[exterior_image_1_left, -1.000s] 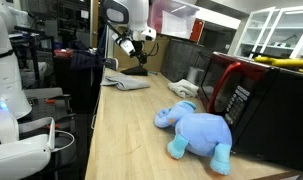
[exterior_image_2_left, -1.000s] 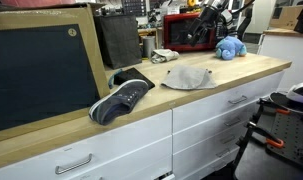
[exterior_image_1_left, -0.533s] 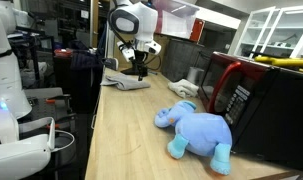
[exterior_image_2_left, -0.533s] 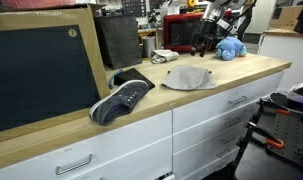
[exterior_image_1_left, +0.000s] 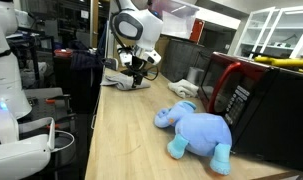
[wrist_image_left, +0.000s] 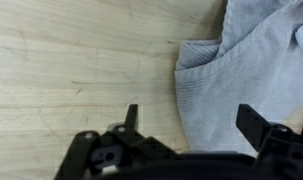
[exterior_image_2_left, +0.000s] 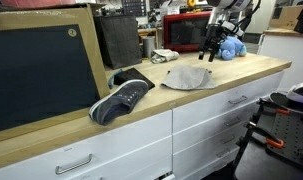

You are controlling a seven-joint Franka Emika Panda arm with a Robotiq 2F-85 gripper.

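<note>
A crumpled grey cloth (wrist_image_left: 253,60) lies on the wooden countertop (wrist_image_left: 71,70). In the wrist view my gripper (wrist_image_left: 191,115) hangs open just above the cloth's near left corner, with one dark finger (wrist_image_left: 131,118) over bare wood and the other over the fabric. Nothing is between the jaws. In both exterior views the gripper (exterior_image_1_left: 139,72) (exterior_image_2_left: 211,48) points down over the cloth (exterior_image_1_left: 126,83) (exterior_image_2_left: 188,78), a short way above it.
A blue plush elephant (exterior_image_1_left: 196,130) (exterior_image_2_left: 229,48) lies beside a red and black microwave (exterior_image_1_left: 256,100). A dark sneaker (exterior_image_2_left: 121,100) and a framed black board (exterior_image_2_left: 41,75) stand at the counter's other end. A white robot body (exterior_image_1_left: 6,80) stands beside the counter.
The arm has swung across and come down from a raised pose to just above the grey cloth. The jaws stayed open. The cloth has not moved.
</note>
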